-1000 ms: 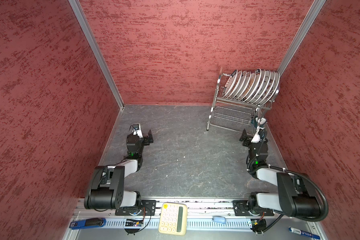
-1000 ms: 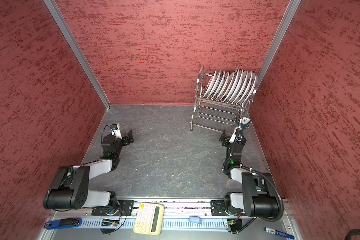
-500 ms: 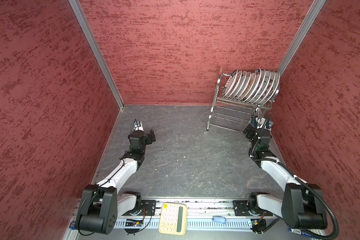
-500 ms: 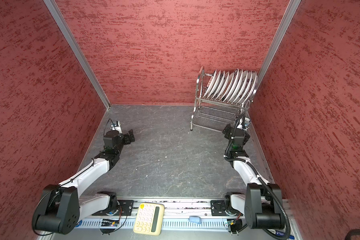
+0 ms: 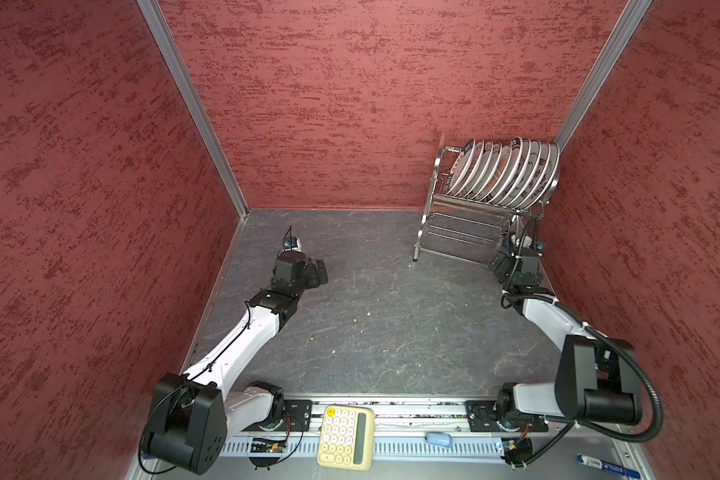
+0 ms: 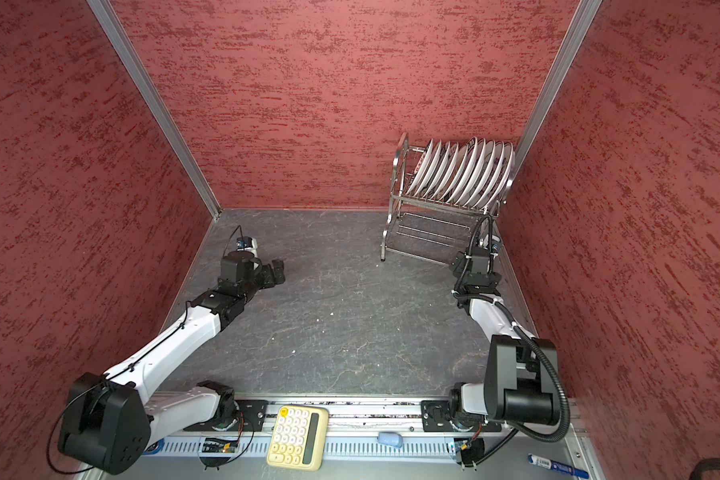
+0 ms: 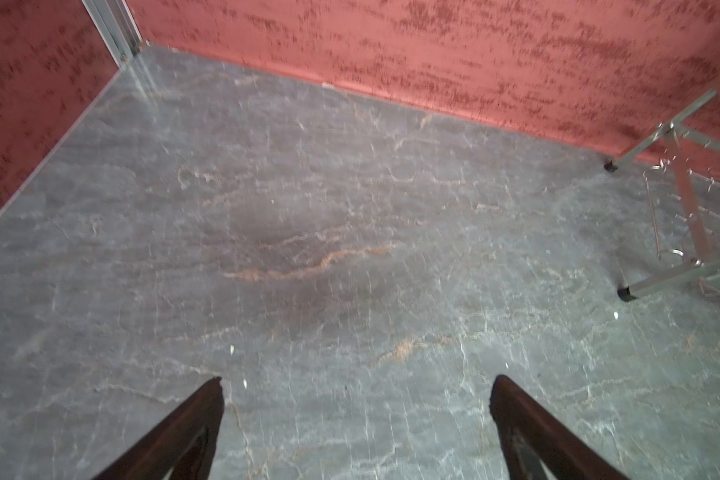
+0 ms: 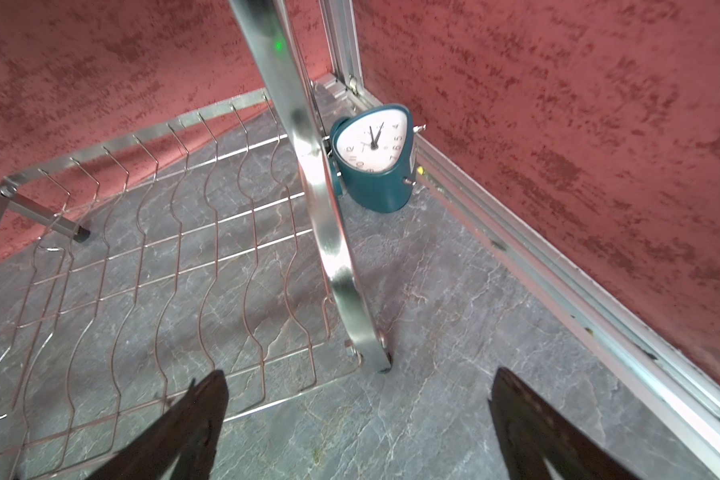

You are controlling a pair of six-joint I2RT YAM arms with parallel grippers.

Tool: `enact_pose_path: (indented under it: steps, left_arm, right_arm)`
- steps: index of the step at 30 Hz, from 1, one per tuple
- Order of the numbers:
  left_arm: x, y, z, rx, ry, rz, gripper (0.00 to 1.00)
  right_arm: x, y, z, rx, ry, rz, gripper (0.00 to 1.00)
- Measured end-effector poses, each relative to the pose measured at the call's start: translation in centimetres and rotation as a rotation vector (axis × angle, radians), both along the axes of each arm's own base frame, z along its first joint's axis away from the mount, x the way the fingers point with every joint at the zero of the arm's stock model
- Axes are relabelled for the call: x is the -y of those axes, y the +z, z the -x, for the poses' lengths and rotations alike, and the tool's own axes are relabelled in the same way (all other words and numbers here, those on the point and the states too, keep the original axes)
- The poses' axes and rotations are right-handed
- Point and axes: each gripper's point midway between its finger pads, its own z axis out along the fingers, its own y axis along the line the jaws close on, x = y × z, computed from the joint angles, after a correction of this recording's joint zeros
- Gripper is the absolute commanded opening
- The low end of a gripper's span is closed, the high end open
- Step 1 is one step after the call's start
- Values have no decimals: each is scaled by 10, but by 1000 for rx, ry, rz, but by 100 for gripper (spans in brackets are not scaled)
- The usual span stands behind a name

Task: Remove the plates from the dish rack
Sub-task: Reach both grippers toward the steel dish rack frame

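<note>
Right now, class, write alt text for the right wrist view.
The open right pincer faces the empty lower shelf of a shiny steel wire dish rack. Behind its curved frame, a teal clock stands by the red wall.

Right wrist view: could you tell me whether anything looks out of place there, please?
Yes: a teal clock sits on the floor just beside the rack leg. It is not dishware, and its 12 points sideways rather than up, so it seems to be tipped on its side.
</note>
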Motion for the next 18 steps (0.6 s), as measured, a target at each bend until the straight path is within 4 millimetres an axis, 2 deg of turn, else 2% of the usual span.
enact_pose_path:
  steps: [7,12,18]
  left_arm:
    - [12,-3,5,-27,7,48,99]
    - [21,5,-3,-30,9,73,99]
    - [49,-5,-7,-63,-79,89,99]
  right_arm:
    - [5,-7,-9,-27,12,-4,99]
    - [5,-16,-23,-56,41,-13,99]
    - [4,-23,-32,-64,62,-23,99]
